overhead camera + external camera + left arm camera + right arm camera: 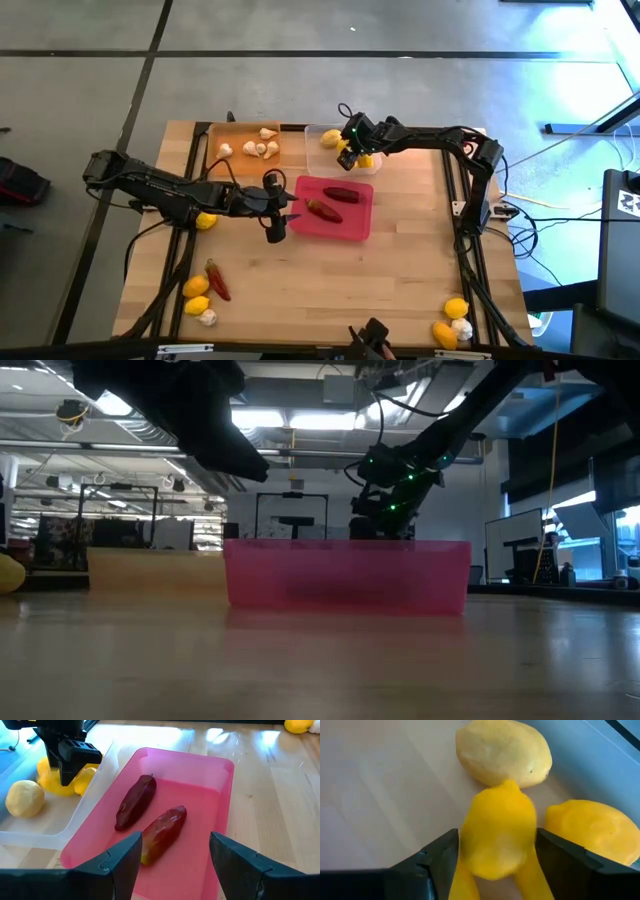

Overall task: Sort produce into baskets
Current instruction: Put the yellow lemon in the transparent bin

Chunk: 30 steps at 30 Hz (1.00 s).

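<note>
Pink-red tray mid-table from above, two chili peppers inside, left gripper at its edge; right gripper over clear tray; left wrist: fingers spread wide, empty; right wrist: closed around lemon.

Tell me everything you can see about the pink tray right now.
The pink tray is a shallow rectangular plastic tray, translucent, with rounded corners and low walls. It sits flat on the wooden table, near the middle, next to the clear tray. Two dark red chili peppers lie inside, one beside the other. The left gripper hovers open at its edge, short of the nearer pepper, apparently touching nothing.
</note>
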Each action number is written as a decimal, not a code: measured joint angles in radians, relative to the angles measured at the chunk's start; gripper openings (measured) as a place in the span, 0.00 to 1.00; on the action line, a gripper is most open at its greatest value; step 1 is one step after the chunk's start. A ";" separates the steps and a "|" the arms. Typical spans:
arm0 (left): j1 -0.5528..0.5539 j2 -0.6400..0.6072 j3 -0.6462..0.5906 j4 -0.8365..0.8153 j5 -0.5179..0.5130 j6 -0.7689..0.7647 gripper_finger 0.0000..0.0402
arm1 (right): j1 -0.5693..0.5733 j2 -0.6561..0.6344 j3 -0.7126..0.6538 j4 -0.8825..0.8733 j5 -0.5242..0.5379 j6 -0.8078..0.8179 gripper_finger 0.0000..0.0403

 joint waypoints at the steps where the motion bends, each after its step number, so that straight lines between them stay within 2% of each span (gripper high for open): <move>1: 0.000 0.000 0.000 0.000 0.000 0.000 0.57 | 0.000 0.000 0.000 0.000 0.000 0.000 0.65; 6: 0.000 0.000 0.000 0.000 0.000 0.000 0.57 | 0.002 -0.017 -0.001 -0.009 0.001 -0.001 0.65; 10: -0.006 -0.004 0.001 -0.028 0.000 -0.005 0.57 | 0.025 -0.082 -0.001 -0.047 -0.015 0.000 0.62; 16: -0.033 -0.087 0.050 -0.294 0.000 -0.074 0.57 | 0.109 -0.231 -0.001 -0.193 -0.100 -0.008 0.60; 23: -0.037 -0.175 0.052 -0.447 0.004 -0.145 0.57 | 0.278 -0.369 -0.001 -0.237 -0.097 -0.025 0.60; 27: -0.033 -0.196 0.052 -0.437 0.005 -0.094 0.57 | 0.388 -0.398 -0.001 -0.232 -0.095 -0.033 0.60; 30: -0.025 -0.196 0.052 -0.405 0.004 -0.039 0.57 | 0.486 -0.398 -0.001 -0.231 -0.137 -0.029 0.60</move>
